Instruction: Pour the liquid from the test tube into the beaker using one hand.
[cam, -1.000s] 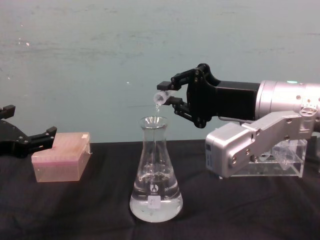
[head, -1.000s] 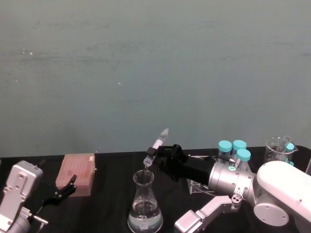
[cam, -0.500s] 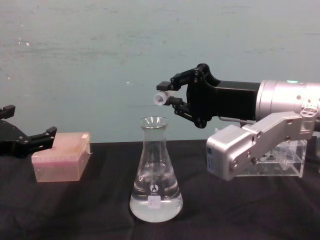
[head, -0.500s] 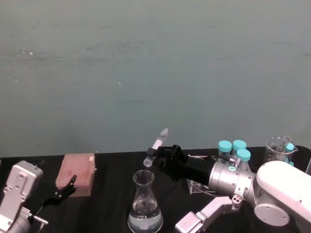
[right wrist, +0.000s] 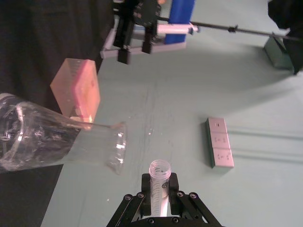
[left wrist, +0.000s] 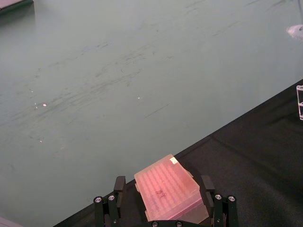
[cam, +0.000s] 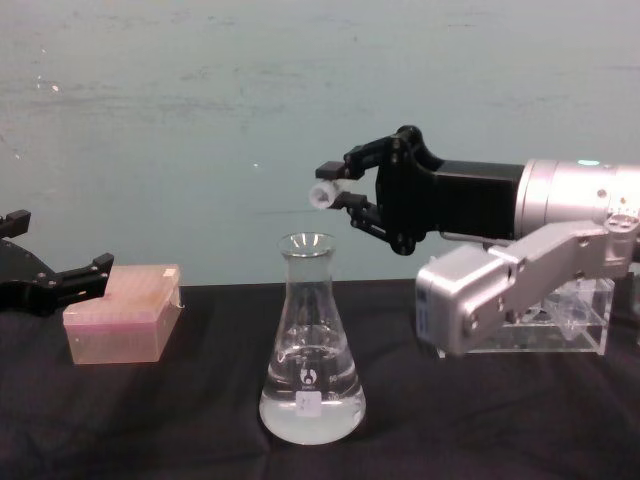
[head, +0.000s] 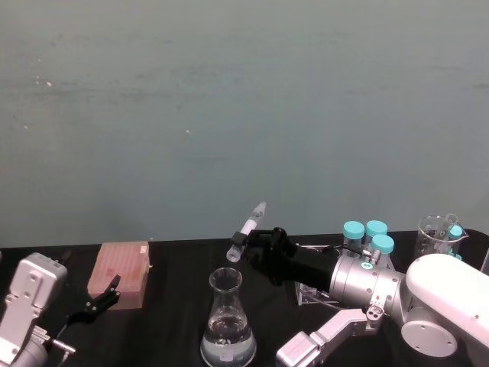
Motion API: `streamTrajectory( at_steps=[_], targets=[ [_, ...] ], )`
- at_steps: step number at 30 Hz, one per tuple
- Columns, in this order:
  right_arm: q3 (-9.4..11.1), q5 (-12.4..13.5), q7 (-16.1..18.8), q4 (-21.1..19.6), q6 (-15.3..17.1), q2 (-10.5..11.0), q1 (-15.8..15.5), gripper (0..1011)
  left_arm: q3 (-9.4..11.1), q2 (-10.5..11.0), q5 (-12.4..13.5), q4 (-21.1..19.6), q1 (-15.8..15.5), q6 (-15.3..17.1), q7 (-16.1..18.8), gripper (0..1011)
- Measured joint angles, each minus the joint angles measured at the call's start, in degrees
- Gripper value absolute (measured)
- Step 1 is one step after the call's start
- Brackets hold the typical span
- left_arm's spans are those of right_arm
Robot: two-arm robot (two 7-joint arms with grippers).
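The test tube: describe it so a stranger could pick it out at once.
Find the big glass flask mid-table. Just above its mouth, the right gripper holds a slim clear tube, tilted, mouth down. Unlike the taller tubes at right, it has no turquoise cap.

Glossy glass beaker [cam: 311, 345], matt black tablecloth [cam: 150, 425].
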Motion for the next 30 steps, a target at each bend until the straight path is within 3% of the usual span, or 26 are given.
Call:
streamTrajectory(
  at_steps=[4,7,8,10,12,13,17,18,21,23,27,30],
  targets=[
    [2.06,4.52,3.27,-1.77,-0.47,0.53,-1.35,211,0.0,0.0,0.0,0.0,0.0,0.0,0.0,1000],
    [4.53,10.22,7.45,-3.78,-0.77,1.15,-2.85,211,0.0,0.0,0.0,0.0,0.0,0.0,0.0,1000],
    [5.94,13.86,10.06,-4.85,-0.61,1.47,-3.68,211,0.0,0.01,0.0,0.0,0.0,0.0,0.0,1000],
    [7.55,17.9,13.06,-5.99,-0.13,1.79,-4.5,211,0.0,0.0,0.0,0.0,0.0,0.0,0.0,1000],
    [9.73,23.67,17.08,-7.07,0.81,2.11,-5.45,211,0.0,0.01,0.0,0.0,0.0,0.0,0.0,1000],
    [11.31,27.93,19.82,-7.6,1.73,2.24,-5.94,211,0.0,0.0,0.0,0.0,0.0,0.0,0.0,1000],
    [14.52,36.68,25.39,-7.94,3.99,2.29,-6.64,211,0.0,0.0,0.0,0.0,0.0,0.0,0.0,1000],
    [16.23,41.28,28.26,-7.91,5.46,2.25,-6.79,211,0.0,0.0,0.0,0.0,0.0,0.0,0.0,1000],
    [18.3,46.73,31.93,-7.54,7.45,2.13,-6.85,211,0.0,0.0,0.0,0.0,0.0,0.0,0.0,1000],
    [20.78,53.34,36.77,-6.74,10.28,1.9,-6.82,211,0.0,0.0,0.0,0.0,0.0,0.0,0.0,1000],
    [22.96,58.91,41.44,-5.83,13.22,1.55,-6.72,211,0.0,0.0,0.0,0.0,0.0,0.0,0.0,1000],
    [23.87,61.58,43.97,-5.35,14.77,1.23,-6.67,211,0.0,0.0,0.0,0.0,0.0,0.0,0.0,1000]
  ],
)
